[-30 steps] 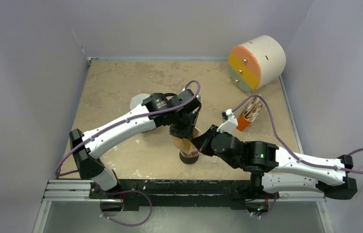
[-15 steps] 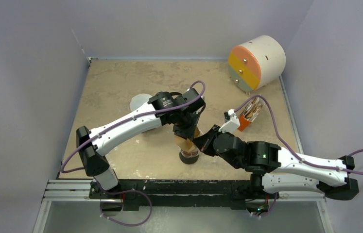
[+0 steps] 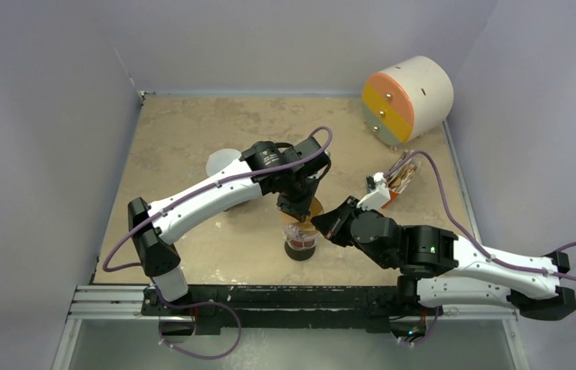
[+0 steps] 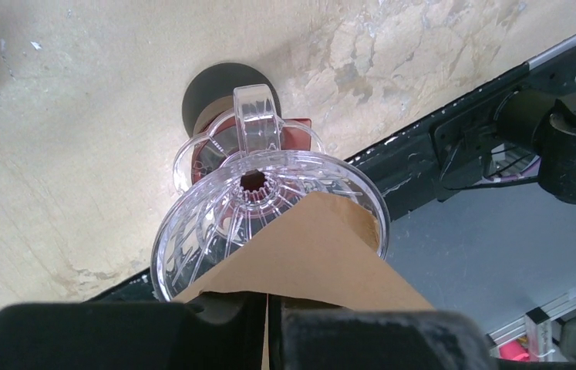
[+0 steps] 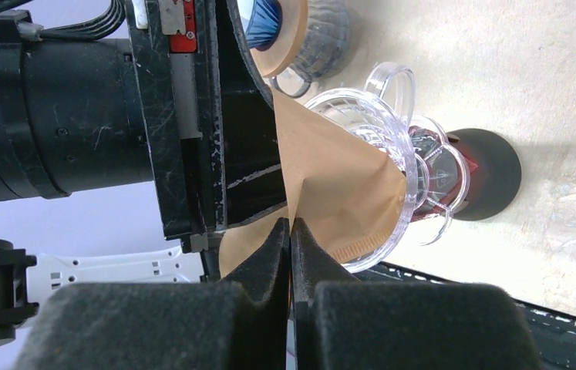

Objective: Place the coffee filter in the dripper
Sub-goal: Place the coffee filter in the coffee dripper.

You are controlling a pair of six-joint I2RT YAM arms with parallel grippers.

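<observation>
Showing the counter from above, with a pale drum lying at its far right corner and a holder of sticks near the right edge. Reaching in from the near edge with both arms, meeting over the clear ribbed dripper, standing on a dark-footed stand near the middle of the near edge. Clamping the brown coffee filter in the left gripper, jaws together on the paper's upper edge. Holding the right gripper at the filter's side, jaws together, pinching the paper. Lying folded flat with its point partway down the dripper's bowl and its top well above the rim: judged only part-seated.

Calling for a straight push toward the centre hole, easing the grip as the paper meets the ribs, and avoiding sideways drag, likely to tip the light stand. Working just beside the near edge and its black rail, with little room there; finding open counter toward the far and left edges for withdrawing. Leaving aside a blue cone in a tan ring, glimpsed past the left gripper.
</observation>
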